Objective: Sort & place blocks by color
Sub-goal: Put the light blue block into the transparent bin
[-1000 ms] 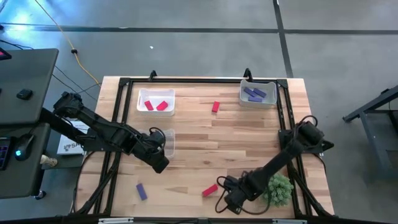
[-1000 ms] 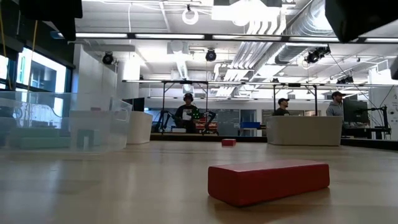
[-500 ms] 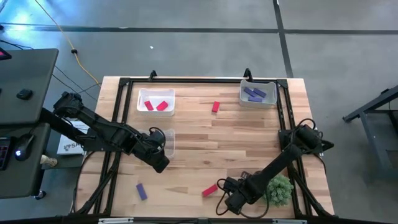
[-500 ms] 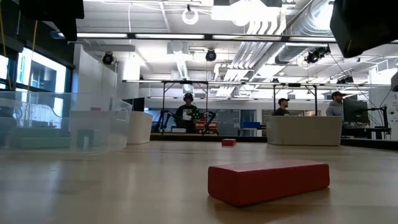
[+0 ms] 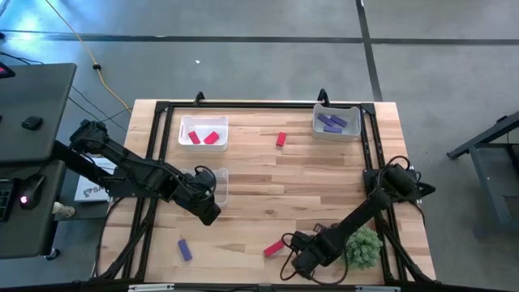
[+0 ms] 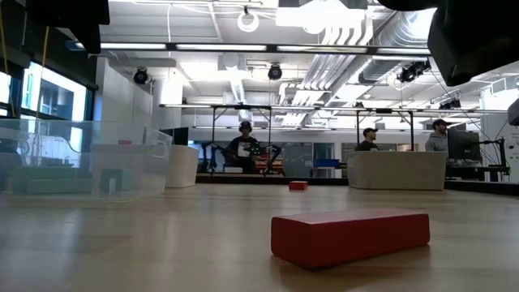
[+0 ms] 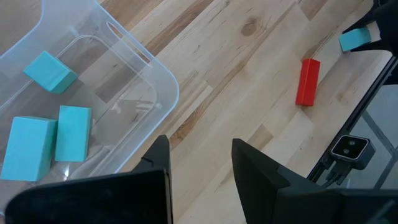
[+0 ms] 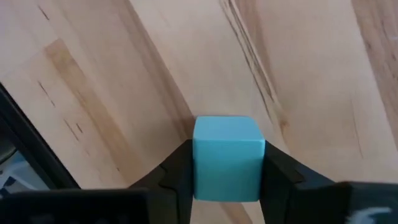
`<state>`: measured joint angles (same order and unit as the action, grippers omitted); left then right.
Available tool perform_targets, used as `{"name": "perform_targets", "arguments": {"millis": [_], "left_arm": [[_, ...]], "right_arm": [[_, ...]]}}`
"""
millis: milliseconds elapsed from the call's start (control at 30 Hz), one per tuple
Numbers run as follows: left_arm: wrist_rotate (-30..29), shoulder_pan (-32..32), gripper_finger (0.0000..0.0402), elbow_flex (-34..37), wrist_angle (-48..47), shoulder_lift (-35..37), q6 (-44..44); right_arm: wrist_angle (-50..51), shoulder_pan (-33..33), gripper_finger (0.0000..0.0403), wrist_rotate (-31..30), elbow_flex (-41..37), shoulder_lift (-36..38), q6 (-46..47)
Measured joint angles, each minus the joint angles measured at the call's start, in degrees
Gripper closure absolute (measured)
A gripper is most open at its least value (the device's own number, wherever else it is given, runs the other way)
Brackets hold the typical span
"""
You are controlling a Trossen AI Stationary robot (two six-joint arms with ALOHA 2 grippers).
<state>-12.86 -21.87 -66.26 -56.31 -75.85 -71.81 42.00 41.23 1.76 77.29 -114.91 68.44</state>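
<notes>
My right gripper (image 8: 227, 180) is shut on a teal cube (image 8: 227, 158) near the table's front edge (image 5: 297, 258), just right of a red bar (image 5: 273, 247) that lies flat on the wood. My left gripper (image 7: 200, 149) hangs open and empty beside the clear bin (image 5: 214, 185), which holds three teal blocks (image 7: 46, 134). A purple bar (image 5: 184, 249) lies at the front left, and another red block (image 5: 281, 139) lies at the far middle. My right gripper pinches the teal cube by two opposite side faces (image 8: 198, 163), one finger on each. The cube's top face shows between the fingers. Whether it rests on the wood or hangs clear, I cannot tell.
A white bin (image 5: 203, 131) with red blocks stands at the far left, and a bin (image 5: 336, 122) with purple blocks at the far right. The green spiky plant ball (image 5: 362, 246) sits close to my right arm. A black frame (image 5: 369, 154) borders the table.
My right arm has shifted slightly toward the table's left edge, nearer the red bar. The blocks on the table have stayed where they were.
</notes>
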Motion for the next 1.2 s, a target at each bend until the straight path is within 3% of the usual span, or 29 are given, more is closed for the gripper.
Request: {"name": "perform_targets", "arguments": {"millis": [533,933,1200], "left_arm": [[-0.7,1.6,0.0316,0.0,-0.3,0.0,3.1],[-1.0,5.6,0.0316,0.0,-1.1,0.0,8.0],[-0.4,10.0,0.0316,0.1,-0.9,3.8,13.8]], "right_arm": [[9.9,-7.4,0.0293,-2.7,12.0,-0.2,-16.7],[10.1,-17.2,0.0293,-3.7,18.7,-0.2,-34.0],[10.1,-23.5,0.0293,-2.6,22.3,-0.1,-44.1]]}}
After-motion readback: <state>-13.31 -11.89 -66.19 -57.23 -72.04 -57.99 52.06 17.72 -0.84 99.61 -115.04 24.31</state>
